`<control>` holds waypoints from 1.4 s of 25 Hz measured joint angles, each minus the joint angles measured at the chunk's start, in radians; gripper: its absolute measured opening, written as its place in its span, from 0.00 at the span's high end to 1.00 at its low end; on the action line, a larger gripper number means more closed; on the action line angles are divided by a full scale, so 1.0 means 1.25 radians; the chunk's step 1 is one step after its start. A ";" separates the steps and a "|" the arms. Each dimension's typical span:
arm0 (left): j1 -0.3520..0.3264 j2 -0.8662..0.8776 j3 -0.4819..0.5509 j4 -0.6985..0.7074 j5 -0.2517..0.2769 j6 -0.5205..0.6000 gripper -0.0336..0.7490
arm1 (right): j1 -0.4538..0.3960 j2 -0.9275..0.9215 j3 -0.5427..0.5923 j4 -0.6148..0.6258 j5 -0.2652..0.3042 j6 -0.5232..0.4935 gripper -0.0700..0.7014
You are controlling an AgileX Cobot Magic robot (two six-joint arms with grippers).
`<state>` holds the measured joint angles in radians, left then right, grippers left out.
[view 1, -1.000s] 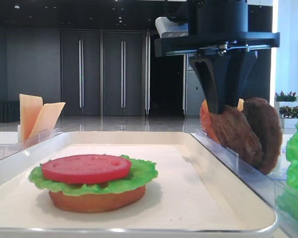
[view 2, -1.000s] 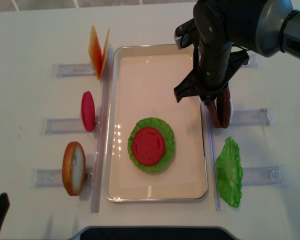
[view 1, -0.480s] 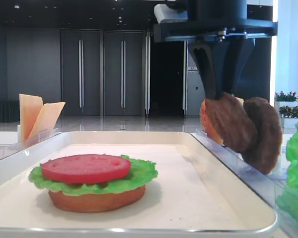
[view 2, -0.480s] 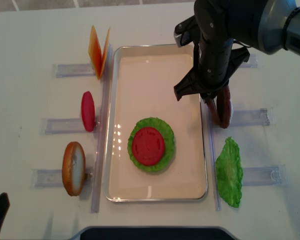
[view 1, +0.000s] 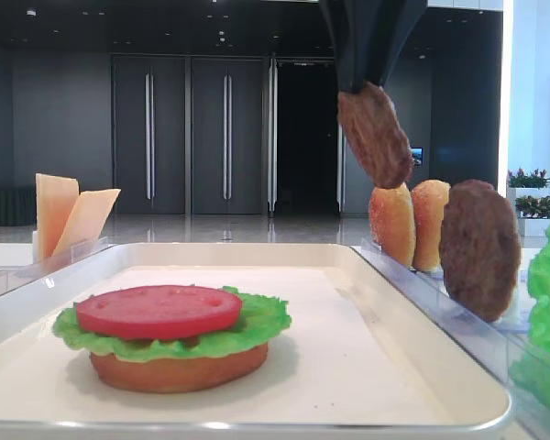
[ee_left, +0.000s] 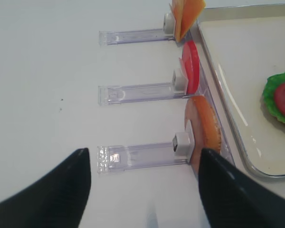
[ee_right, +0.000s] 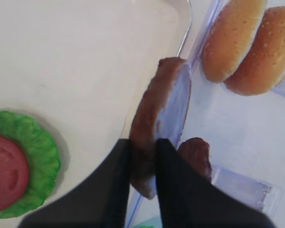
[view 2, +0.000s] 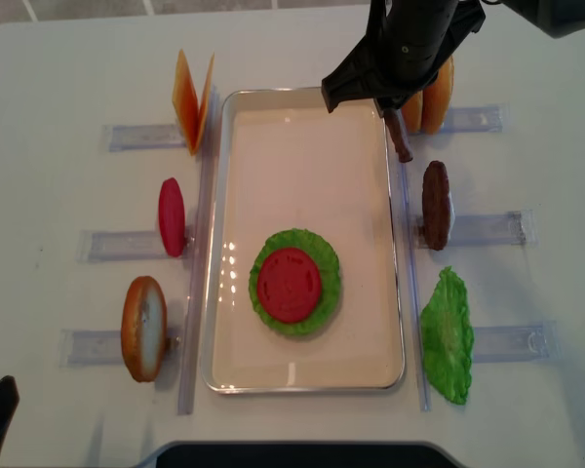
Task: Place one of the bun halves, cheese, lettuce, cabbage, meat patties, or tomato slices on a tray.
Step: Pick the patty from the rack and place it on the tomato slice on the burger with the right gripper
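My right gripper (ee_right: 142, 156) is shut on one meat patty (ee_right: 164, 109), pinching its edge. The patty (view 1: 376, 136) hangs tilted in the air over the right rim of the white tray (view 2: 302, 166). The second patty (view 2: 436, 203) stands on edge in its clear rack right of the tray. On the tray lies a flat bun half (view 1: 179, 371) with lettuce (view 1: 252, 328) and a tomato slice (view 1: 159, 310) stacked on it. My left gripper (ee_left: 145, 161) is open over bare table, beside the bun half (ee_left: 204, 130) standing in the near left rack.
Left of the tray, clear racks hold cheese slices (view 2: 193, 97), a tomato slice (view 2: 172, 216) and a bun half (view 2: 143, 328). On the right stand two domed buns (view 2: 429, 93) and a green leaf (view 2: 447, 336). The right arm looms above the tray's far right corner.
The right gripper has lifted one patty up out of its rack and carried it toward the tray's far right rim. The other patty stayed in the rack. The left gripper has not moved.
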<state>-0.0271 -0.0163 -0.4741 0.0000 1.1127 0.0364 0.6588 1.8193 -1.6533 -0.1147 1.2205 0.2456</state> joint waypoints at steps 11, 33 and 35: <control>0.000 0.000 0.000 0.000 0.000 0.000 0.27 | -0.033 -0.007 -0.001 0.039 0.002 -0.027 0.72; 0.000 0.000 0.000 0.000 0.000 0.000 0.27 | -0.255 -0.048 -0.001 0.092 0.005 -0.078 0.72; 0.000 0.000 0.000 0.000 0.000 0.000 0.27 | -0.266 -0.048 -0.001 0.092 0.005 -0.079 0.72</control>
<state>-0.0271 -0.0163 -0.4741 0.0000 1.1127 0.0364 0.3259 1.7594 -1.6541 0.0000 1.2267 0.1471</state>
